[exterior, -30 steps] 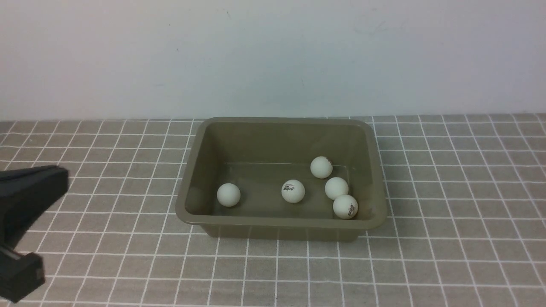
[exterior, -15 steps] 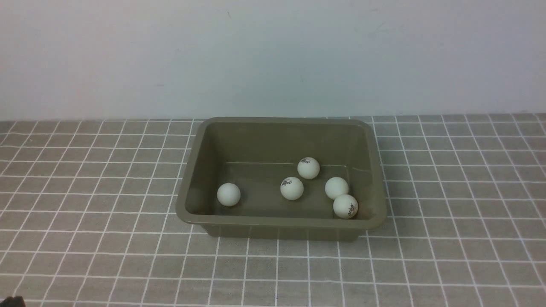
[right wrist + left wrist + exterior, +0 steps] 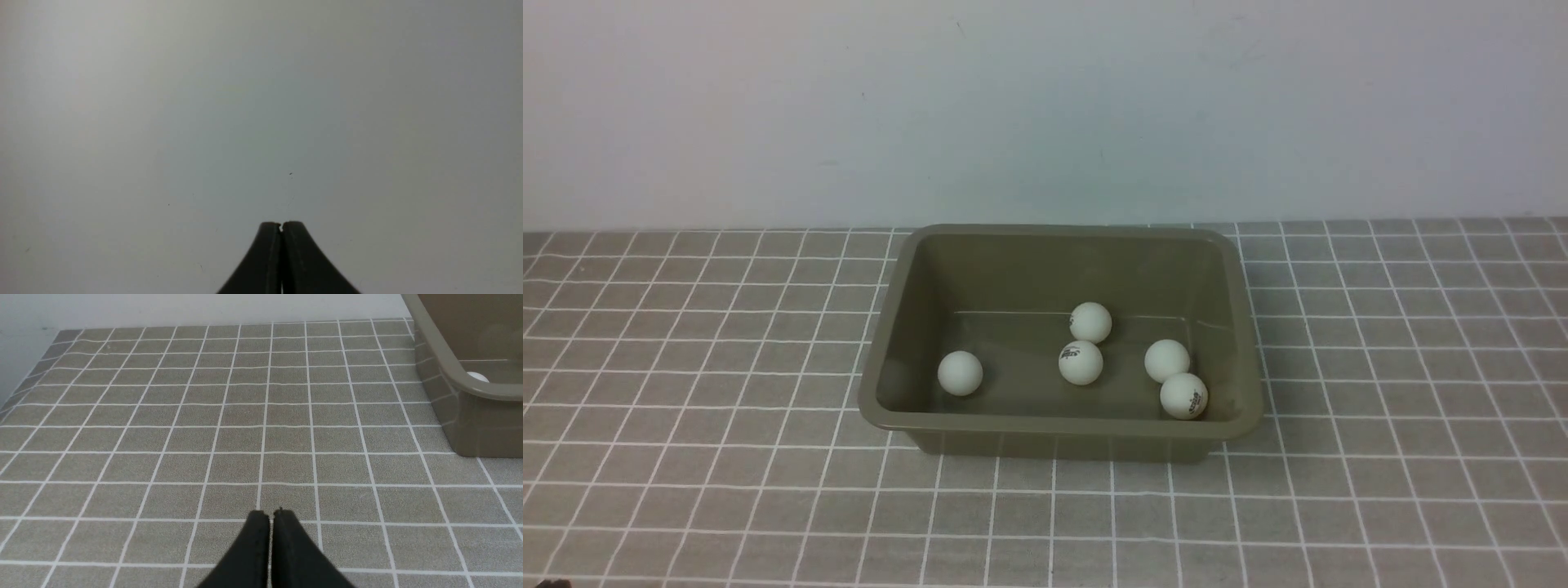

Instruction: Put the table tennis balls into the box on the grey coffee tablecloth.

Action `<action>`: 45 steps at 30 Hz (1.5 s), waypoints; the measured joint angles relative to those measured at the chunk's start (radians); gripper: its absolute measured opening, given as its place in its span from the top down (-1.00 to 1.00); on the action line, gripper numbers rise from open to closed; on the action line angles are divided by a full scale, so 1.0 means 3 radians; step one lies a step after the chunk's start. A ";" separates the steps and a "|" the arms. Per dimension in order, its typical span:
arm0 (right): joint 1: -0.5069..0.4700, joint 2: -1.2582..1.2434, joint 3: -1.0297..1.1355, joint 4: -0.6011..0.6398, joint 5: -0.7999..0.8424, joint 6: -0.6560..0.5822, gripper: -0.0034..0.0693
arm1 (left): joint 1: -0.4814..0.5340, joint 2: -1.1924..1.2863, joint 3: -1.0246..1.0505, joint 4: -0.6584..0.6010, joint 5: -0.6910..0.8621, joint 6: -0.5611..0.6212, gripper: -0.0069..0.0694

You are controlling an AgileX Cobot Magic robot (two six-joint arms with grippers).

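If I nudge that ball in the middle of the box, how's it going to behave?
The middle ball is a smooth sphere on the box's slick floor, so it would probably roll at a light touch. It looks hollow and light. It would likely knock the ball just behind it.

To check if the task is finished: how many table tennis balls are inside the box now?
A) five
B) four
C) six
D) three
A: the front view shows five table tennis balls lying in the box, and none on the grey coffee tablecloth.
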 joint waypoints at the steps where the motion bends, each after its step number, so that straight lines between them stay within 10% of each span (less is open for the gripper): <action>1: 0.0000 0.0000 0.0000 0.0000 0.0000 0.0000 0.95 | 0.0000 0.0000 0.0000 0.0000 0.0000 0.0000 0.83; 17: -0.0015 0.0000 0.0022 -0.0104 0.0136 -0.0055 0.95 | 0.0000 0.0000 0.0000 0.0000 0.0003 0.0000 0.83; 28: -0.0873 0.0000 0.1291 -0.0146 0.0653 -0.0075 0.95 | 0.0000 0.0000 0.0000 0.0000 0.0006 0.0000 0.83; 45: -0.0993 0.0003 0.1525 -0.0163 0.0642 -0.0079 0.95 | 0.0000 0.0000 -0.0003 -0.0003 0.0016 0.0000 0.83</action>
